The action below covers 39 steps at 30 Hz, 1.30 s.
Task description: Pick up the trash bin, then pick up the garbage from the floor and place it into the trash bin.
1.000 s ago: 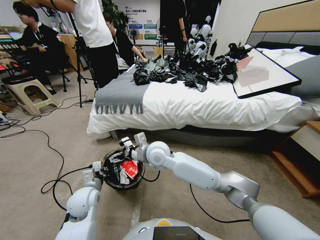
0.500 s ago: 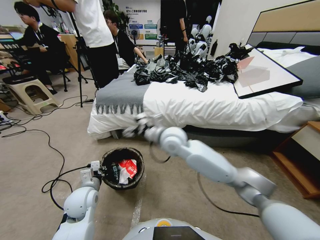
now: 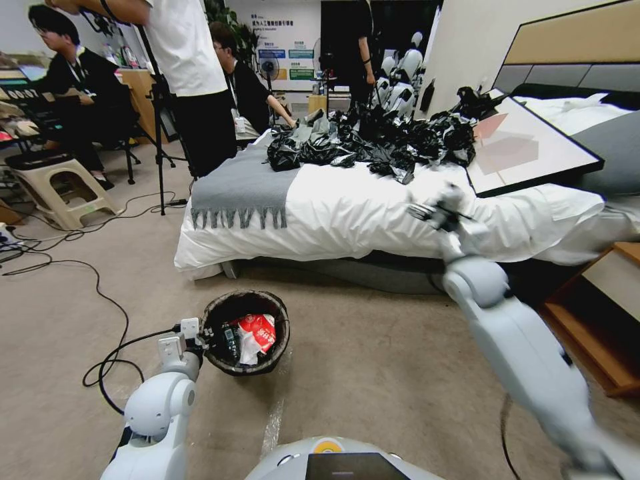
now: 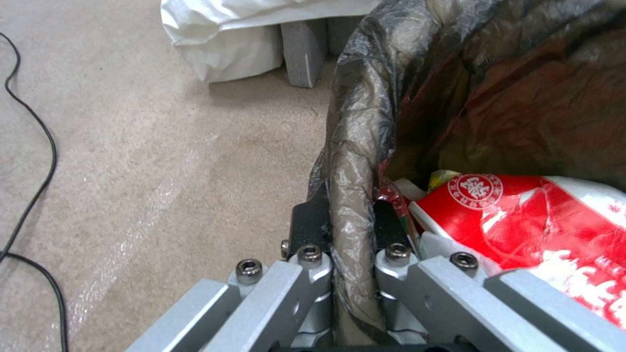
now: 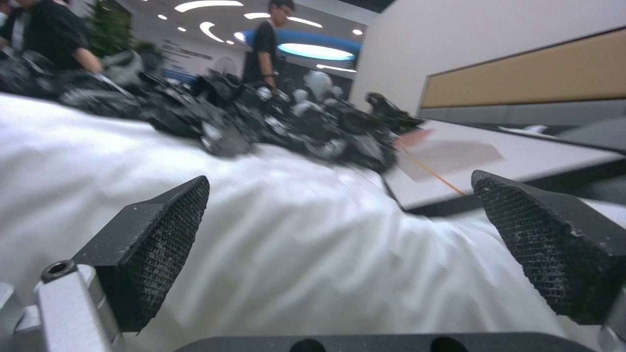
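Note:
The trash bin (image 3: 275, 347), with a dark bag folded over its rim (image 4: 352, 161), sits on the carpet in front of me, left of centre. My left gripper (image 3: 203, 337) (image 4: 349, 225) is shut on the near-left part of that rim, one finger inside and one outside. Garbage lies inside the bin: a crumpled red-and-white wrapper (image 3: 257, 331) (image 4: 522, 215) over darker scraps. My right gripper (image 3: 433, 210) (image 5: 339, 183) is raised to the right in front of the bed's side, open, with nothing between its fingers.
The bed (image 3: 373, 213) spans the view ahead, with a heap of black plastic (image 3: 373, 143) and a framed board (image 3: 527, 153) on it. A wooden nightstand (image 3: 600, 320) is at right. Black cables (image 3: 100, 300) trail over the floor at left; a stool (image 3: 57, 190) and a tripod stand beyond.
My right arm has swung up and to the right, from over the bin to the bed's side. The bin and the left gripper on its rim have stayed put.

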Available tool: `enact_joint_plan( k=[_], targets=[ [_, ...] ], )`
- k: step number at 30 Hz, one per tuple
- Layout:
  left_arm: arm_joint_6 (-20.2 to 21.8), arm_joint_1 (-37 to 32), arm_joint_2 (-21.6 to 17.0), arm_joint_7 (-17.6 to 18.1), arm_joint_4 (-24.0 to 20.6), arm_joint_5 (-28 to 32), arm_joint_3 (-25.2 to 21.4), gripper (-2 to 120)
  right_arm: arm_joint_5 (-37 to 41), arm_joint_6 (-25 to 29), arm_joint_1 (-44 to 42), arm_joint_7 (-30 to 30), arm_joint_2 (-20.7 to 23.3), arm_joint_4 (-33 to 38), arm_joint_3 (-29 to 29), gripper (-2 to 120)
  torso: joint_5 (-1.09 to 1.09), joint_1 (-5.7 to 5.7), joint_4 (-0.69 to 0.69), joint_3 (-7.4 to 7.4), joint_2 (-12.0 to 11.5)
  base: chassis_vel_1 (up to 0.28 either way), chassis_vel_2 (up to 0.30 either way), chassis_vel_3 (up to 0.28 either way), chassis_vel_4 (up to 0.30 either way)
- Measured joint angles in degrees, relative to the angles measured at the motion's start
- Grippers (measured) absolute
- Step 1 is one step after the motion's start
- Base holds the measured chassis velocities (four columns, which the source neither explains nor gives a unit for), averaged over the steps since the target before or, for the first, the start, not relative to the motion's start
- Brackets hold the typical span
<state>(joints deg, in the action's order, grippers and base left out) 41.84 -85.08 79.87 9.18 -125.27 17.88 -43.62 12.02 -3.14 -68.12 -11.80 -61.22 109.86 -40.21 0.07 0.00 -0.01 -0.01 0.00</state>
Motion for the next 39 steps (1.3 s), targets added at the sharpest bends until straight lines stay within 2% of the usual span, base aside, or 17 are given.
enact_joint_plan(
  k=[1,2,6,14,27,39],
  targets=[
    [0.00,0.00,0.00,0.00,0.00,0.00,0.00,0,0.00,0.00,0.00,0.00,0.00,0.00,0.00,100,0.00,0.00,0.00,0.00,0.00,0.000,0.000,0.000,0.000],
    [-0.02,-0.02,0.03,0.11,0.09,0.01,0.01,0,-0.93,1.38,-3.51,0.52,-2.65,0.83,-1.37,100,-0.07,0.00,0.01,0.00,0.00,0.000,0.000,0.000,0.000],
    [-0.27,0.10,-0.16,0.62,0.24,0.51,-0.01,0,-3.25,4.67,-8.15,1.24,-6.98,2.45,-2.06,100,-0.07,0.00,0.02,0.00,0.00,0.000,0.000,0.000,0.000],
    [-0.94,0.21,0.26,1.07,0.13,1.00,0.07,0,-7.14,6.12,-8.14,0.85,-11.29,2.32,-0.92,100,-0.08,0.00,0.03,0.00,0.00,0.000,0.000,0.000,0.000],
    [-1.09,-0.13,0.20,1.95,-0.09,3.16,-0.58,0,-8.77,6.90,-7.75,0.48,-13.65,-0.12,-0.45,100,-0.08,0.00,0.01,0.01,0.00,0.000,0.000,0.000,0.000],
    [-0.67,-0.59,-0.10,2.33,-1.14,3.88,-1.04,0,-9.58,7.22,-8.86,0.80,-15.49,0.33,-0.21,100,-0.06,0.00,0.02,0.00,0.00,0.079,0.062,0.070,0.077]
  ],
)
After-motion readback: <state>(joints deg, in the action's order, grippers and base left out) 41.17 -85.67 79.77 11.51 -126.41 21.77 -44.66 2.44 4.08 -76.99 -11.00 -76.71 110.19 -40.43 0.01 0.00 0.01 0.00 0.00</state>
